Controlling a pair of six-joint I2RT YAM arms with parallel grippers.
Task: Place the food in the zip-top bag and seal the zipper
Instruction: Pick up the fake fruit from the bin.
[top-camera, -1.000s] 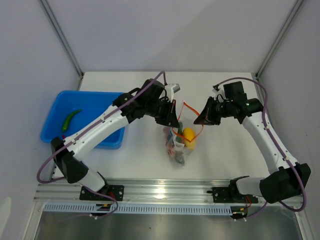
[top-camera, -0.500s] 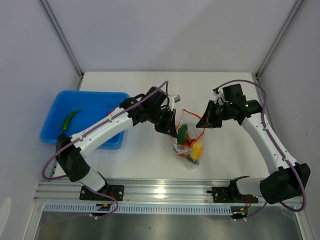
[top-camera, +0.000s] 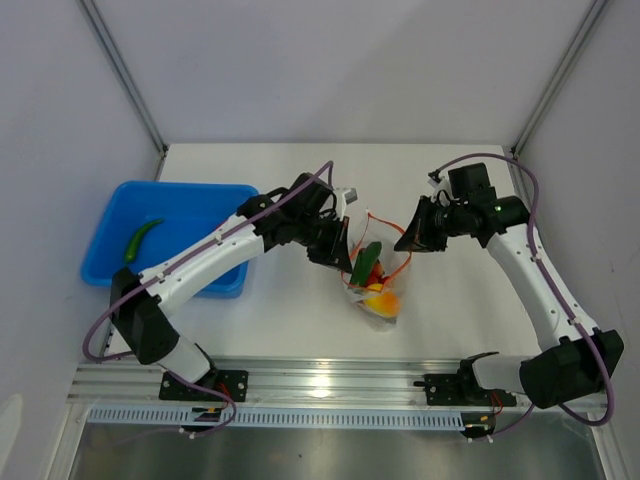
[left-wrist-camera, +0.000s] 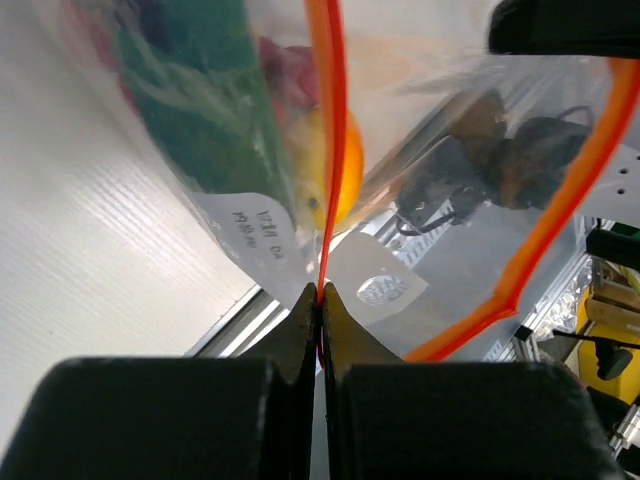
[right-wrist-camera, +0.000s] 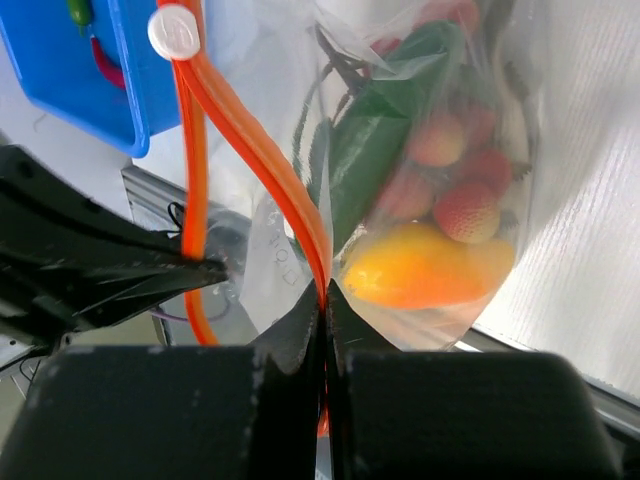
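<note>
The left fingers (left-wrist-camera: 297, 335) are pinched together on one strand of the zipper (left-wrist-camera: 327, 140), and the right fingers (right-wrist-camera: 295, 330) are clamped on the other strand, so the mouth of the zip-top bag (top-camera: 383, 300) gapes between the arms. The bag hangs over the middle of the white surface (top-camera: 280, 320), holding food — a yellow-orange mango (right-wrist-camera: 425, 265), red pieces (right-wrist-camera: 467, 213) and a green cucumber (right-wrist-camera: 365, 150). A green pepper (top-camera: 141, 238) lies in the blue tray (top-camera: 200, 195) at the left.

The zip-top bag (top-camera: 396, 270) hangs between left hand (top-camera: 347, 245) and right hand (top-camera: 405, 240) — food (top-camera: 378, 292) inside, tray (top-camera: 190, 215) well left.
</note>
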